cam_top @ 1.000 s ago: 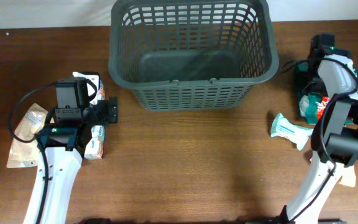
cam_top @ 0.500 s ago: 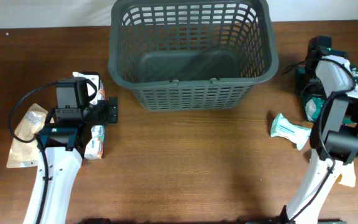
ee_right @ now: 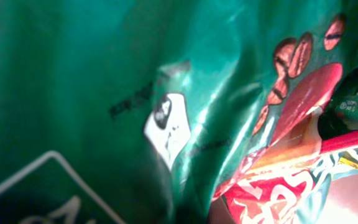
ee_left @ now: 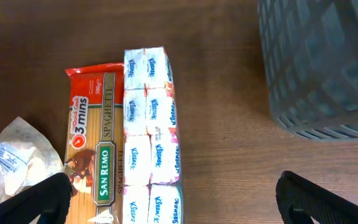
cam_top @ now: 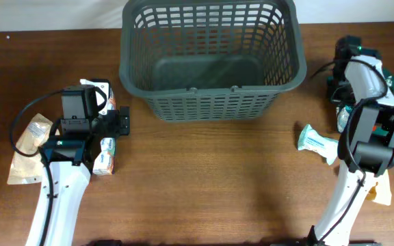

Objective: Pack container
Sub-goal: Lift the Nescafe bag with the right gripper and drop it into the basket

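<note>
The container, a big dark grey slotted basket with nothing in it, stands at the back centre; its corner shows in the left wrist view. My left gripper hangs open left of it, fingers spread wide over a Kleenex tissue pack and a San Remo spaghetti packet. My right gripper is down in a pile of packets at the far right. A shiny green coffee packet fills its wrist view, with a fold running to where the jaws are; the fingers themselves are hidden.
A clear bag of pale food lies left of the spaghetti. A light teal packet rests on the table right of centre. A red and green packet lies beside the coffee packet. A beige packet sits by the right arm's base.
My right gripper has closed and moved a little over the packet pile. The left arm has not moved.
</note>
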Robot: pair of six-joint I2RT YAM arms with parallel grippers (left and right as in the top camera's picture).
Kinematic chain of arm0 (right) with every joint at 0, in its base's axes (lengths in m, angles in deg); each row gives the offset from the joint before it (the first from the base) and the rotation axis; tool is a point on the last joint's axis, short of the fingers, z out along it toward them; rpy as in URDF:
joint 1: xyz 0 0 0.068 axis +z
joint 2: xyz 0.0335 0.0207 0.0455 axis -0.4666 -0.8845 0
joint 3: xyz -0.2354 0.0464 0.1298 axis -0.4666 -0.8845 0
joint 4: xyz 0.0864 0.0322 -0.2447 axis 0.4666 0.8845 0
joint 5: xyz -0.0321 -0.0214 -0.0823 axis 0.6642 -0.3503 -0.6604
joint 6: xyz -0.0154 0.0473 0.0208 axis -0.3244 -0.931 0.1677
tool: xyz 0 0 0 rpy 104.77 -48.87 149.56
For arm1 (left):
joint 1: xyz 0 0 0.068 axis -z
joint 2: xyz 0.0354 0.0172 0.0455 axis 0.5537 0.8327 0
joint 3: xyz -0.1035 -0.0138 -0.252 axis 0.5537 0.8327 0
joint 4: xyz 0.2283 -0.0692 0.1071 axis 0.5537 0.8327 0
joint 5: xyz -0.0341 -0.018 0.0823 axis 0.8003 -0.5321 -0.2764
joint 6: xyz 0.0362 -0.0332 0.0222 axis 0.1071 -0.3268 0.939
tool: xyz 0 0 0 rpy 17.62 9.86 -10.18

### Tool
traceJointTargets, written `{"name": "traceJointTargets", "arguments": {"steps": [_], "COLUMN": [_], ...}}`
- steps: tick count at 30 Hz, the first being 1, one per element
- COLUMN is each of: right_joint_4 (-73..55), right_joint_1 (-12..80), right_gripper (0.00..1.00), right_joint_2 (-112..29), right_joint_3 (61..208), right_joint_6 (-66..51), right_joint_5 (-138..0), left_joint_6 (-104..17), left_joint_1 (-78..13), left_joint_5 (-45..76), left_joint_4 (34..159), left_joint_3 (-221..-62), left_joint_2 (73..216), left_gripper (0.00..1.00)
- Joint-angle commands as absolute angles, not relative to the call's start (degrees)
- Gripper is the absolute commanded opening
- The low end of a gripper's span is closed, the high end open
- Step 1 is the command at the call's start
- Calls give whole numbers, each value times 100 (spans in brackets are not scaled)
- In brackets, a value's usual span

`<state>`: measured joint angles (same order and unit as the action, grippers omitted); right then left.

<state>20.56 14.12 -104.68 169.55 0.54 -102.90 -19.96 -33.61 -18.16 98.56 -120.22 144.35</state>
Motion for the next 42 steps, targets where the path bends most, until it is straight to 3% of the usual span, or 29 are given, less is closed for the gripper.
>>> {"name": "traceJointTargets", "arguments": {"steps": [1, 12, 17, 28, 42], "right_joint_4": [2592, 3840, 4132, 4014, 3988], "right_joint_1": [1348, 1484, 2153, 4655, 5298], "right_gripper": [4, 4, 4, 4, 4], "right_joint_2": [-10302, -9111, -8339, -8105, -9756], "right_joint_3": [17786, 20745, 22015, 22146, 21652], "right_joint_6": [-27, 8, 461, 1641, 1405], "right_joint_5": [-9070, -9062, -9022, -8587, -8388], "left_joint_6": [-1887, -1887, -1887, -1887, -1885], "left_joint_1": [-3379, -3379, -3379, -3379, -3381], "left_joint_5": [-1811, -1811, -1811, -1811, -1811], "left_joint_4": [9847, 9847, 9847, 9847, 9847], "left_joint_3": [-12164, -12164, -12164, -12164, -12164], "left_joint_2": [14448, 14448, 14448, 14448, 14448], "left_gripper": [99, 99, 99, 99, 99]}}
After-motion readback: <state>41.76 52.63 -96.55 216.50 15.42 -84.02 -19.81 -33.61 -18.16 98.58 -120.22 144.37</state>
